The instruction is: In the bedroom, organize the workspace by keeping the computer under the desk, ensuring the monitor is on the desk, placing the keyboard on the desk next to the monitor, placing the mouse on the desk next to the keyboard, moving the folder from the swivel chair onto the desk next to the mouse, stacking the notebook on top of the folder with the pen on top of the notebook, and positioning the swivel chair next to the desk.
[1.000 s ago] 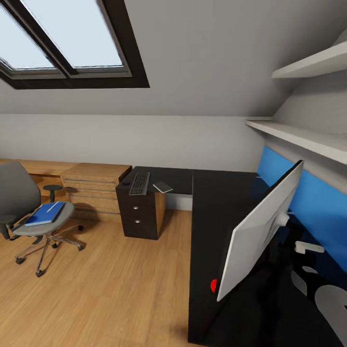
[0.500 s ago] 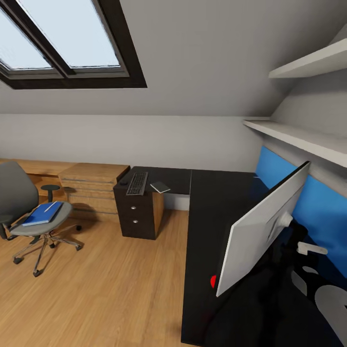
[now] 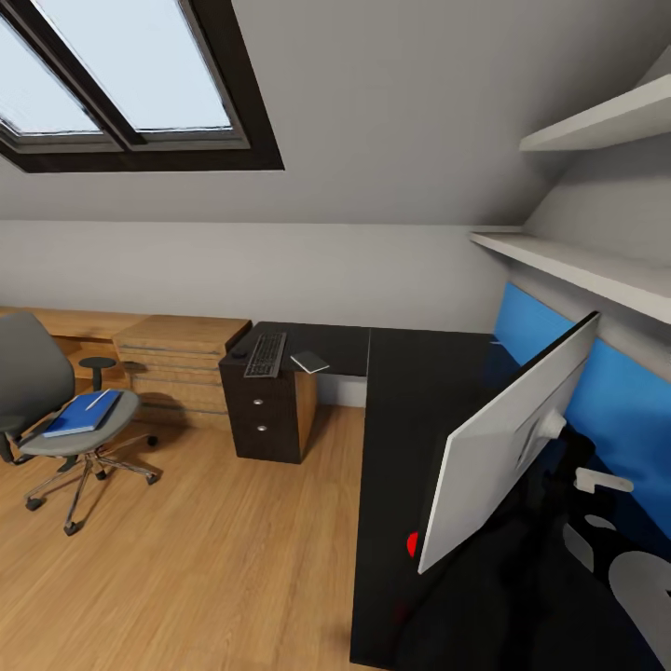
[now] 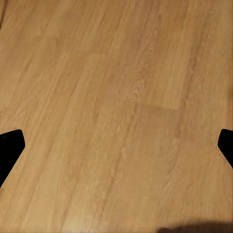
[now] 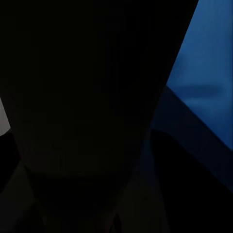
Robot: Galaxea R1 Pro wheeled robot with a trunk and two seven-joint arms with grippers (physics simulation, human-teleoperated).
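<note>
Desk [image 3: 410,391]: long L-shaped piece with a glossy black top, running from the near right corner back to a drawer unit [image 3: 266,415] at the far end. Monitor [image 3: 508,447]: held tilted by my right gripper over the near arm of the desk, pale back toward me, a red dot at its lower corner. Swivel chair [image 3: 47,401]: grey seat and back on a chrome star base, well apart from the desk, out on the wood floor [image 3: 205,559]. Keyboard [image 3: 266,354]: lies on the far end of the desk above the drawers, with the mouse [image 3: 240,353] just beside it. Folder [image 3: 84,413]: bright blue, flat on the chair seat. Notebook [image 3: 312,362]: thin grey pad on the desk near the keyboard. Pen [image 3: 98,400]: pale stick lying on the folder. Left gripper [image 4: 116,150]: dark fingertips at either edge of its wrist view, spread wide over bare floor, holding nothing. Right gripper: its wrist view is nearly all dark beside a blue panel [image 5: 213,68], so I cannot tell how far open it is, but it holds the monitor. Risks, as I judge them: letting go of the tilted monitor could make it fall over; lifting the folder carelessly could roll the pen off onto the floor.
</note>
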